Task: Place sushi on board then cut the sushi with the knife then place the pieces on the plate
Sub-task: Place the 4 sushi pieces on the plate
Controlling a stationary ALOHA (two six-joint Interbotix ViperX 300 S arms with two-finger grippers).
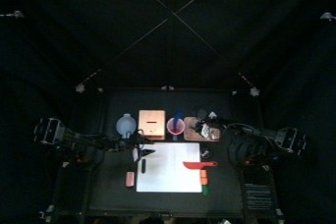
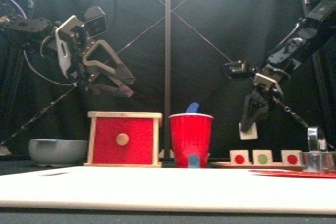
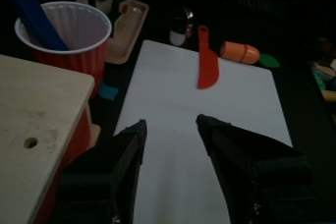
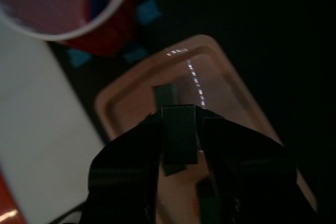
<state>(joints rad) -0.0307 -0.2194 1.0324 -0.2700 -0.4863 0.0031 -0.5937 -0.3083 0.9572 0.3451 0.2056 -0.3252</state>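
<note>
My right gripper (image 4: 178, 120) is clamped on one dark green sushi piece (image 4: 178, 141), and I see it hanging over the pink tray (image 4: 217, 76), clear of its floor. In my front view this arm reaches down from the upper right, with its jaws above the table's right half. My left gripper (image 3: 171, 123) has its jaws spread with nothing between them, and it hovers over the far left corner of the white board (image 3: 217, 120). The red knife (image 3: 206, 61) lies flat on the board at its right edge, with no gripper on it. The tray sits behind the board, with the red cup (image 2: 191, 138) just beside it and a blue knife (image 2: 192, 108) standing in the cup. On the cup's other side is the wooden box (image 2: 125, 140) with the red drawer front, then the bowl (image 2: 55, 150). I count three pale-faced blocks (image 2: 264, 156) in a row low on the right in the front view. They rest on the tray. An orange toy (image 3: 239, 51) lies just off the board's edge.
</note>
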